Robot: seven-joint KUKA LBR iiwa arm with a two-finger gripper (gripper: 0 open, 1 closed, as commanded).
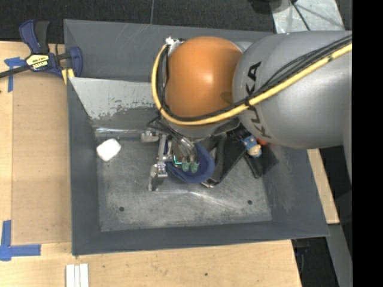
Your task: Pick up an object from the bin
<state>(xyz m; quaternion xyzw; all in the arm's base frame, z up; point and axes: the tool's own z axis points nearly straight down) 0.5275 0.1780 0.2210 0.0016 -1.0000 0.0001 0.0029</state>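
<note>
While the gripper (170, 162) sits low in the bin (179, 211) against a blue curved object (202, 167), nothing is lifted yet. Grip state: cannot tell. White block (108, 149) lies apart.

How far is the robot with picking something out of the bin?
Done: the gripper is down at the bin floor, at a blue curved thing near the middle. In hand: nothing visibly held. Left: grasping and lifting; the white lump lies untouched at left.

One camera here, high above the grey bin (84, 178), looking down at a slight slant. The arm (299, 94) reaches in from the right.
</note>
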